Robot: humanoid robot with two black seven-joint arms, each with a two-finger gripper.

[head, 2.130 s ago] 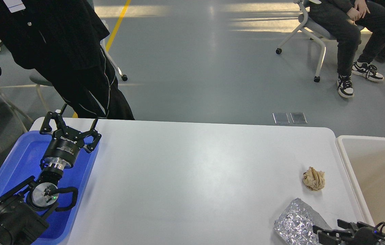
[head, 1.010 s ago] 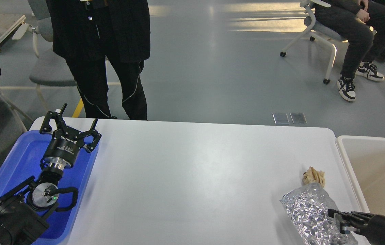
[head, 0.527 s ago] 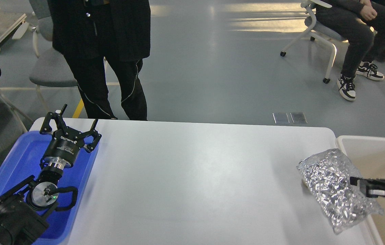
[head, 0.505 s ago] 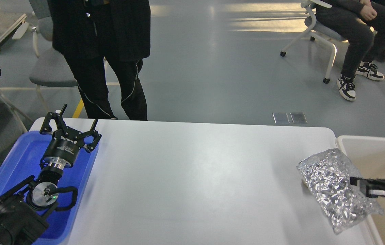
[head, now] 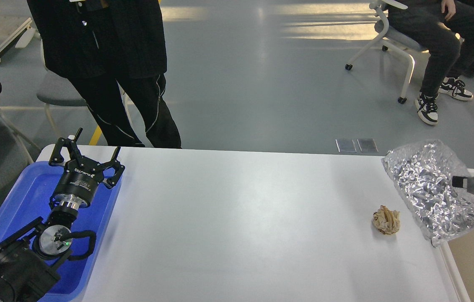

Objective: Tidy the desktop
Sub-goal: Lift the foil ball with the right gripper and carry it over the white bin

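Foil bag (head: 429, 184) held aloft beside desktop (head: 241, 218).

Bright, even indoor light. Sunlit bands streak the grey floor (head: 304, 25) at twelve to one o'clock. The white worktop (head: 241, 218) carries a soft sheen at its middle, and the crinkled foil bag (head: 429, 188) at three o'clock glitters. Shadows are faint; focus is sharp throughout.

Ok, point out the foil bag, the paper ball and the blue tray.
foil bag (head: 423, 184): head view, middle of its crinkled face.
paper ball (head: 386, 220): head view, centre of the wad.
blue tray (head: 31, 197): head view, bare floor left of the arm.
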